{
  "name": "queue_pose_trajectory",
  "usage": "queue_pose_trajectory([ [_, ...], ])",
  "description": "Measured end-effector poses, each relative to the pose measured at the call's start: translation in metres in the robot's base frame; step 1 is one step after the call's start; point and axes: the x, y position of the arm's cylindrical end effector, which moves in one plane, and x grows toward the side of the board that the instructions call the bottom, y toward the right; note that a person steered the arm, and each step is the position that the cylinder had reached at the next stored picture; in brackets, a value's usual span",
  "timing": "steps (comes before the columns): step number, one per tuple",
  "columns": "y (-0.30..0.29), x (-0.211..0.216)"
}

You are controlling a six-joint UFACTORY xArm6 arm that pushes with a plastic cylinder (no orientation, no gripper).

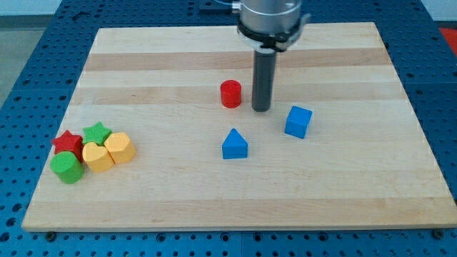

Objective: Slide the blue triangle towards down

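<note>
The blue triangle (234,145) lies on the wooden board (235,193) just below its middle. My tip (261,110) stands above it and slightly to the right, about a block's width away, not touching it. A red cylinder (230,94) sits just left of the tip. A blue cube (298,121) sits to the right of the tip and a little lower.
A cluster of blocks lies at the view's left: a red star (68,142), a green star (97,133), a green cylinder (67,168) and two yellow blocks (98,156) (120,148). A blue perforated table surrounds the board.
</note>
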Motion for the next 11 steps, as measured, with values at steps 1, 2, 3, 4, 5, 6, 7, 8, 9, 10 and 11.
queue_pose_trajectory([
  [1,-0.025,0.036],
  [2,-0.054,0.069],
  [3,-0.075,0.074],
  [4,-0.085,0.094],
  [5,-0.051,0.118],
  [6,-0.018,0.109],
  [7,-0.007,0.090],
  [8,-0.007,0.101],
  [9,-0.015,0.127],
  [10,-0.016,0.153],
  [11,-0.005,0.161],
])
